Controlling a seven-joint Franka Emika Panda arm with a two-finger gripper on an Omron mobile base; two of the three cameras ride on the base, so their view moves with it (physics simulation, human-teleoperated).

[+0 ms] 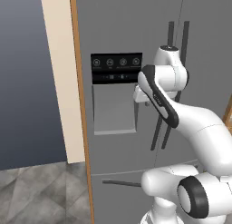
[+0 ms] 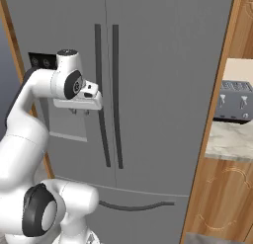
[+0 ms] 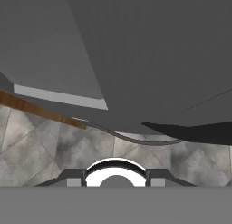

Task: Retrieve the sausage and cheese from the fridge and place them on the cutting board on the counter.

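The fridge (image 1: 118, 19) (image 2: 163, 65) stands straight ahead with both doors shut, so the sausage and cheese are hidden. Its dark bar handles (image 2: 106, 90) run down the middle. My gripper (image 2: 80, 111) hangs fingers-down in front of the left door, just left of the handles and beside the black dispenser panel (image 1: 116, 69). In the hand view the gripper (image 3: 115, 180) is open with nothing between its tips, looking down the fridge front (image 3: 149, 46) to the floor. A strip of counter (image 2: 227, 139) shows at the far right. The cutting board is out of view.
A grey toaster (image 2: 234, 102) sits on the counter. A wooden side panel (image 2: 220, 104) separates fridge and counter. The freezer drawer's curved handle (image 2: 136, 206) (image 3: 136, 139) runs low across the fridge. A beige wall (image 1: 59, 73) lies left, with grey floor tiles (image 3: 36, 141) below.
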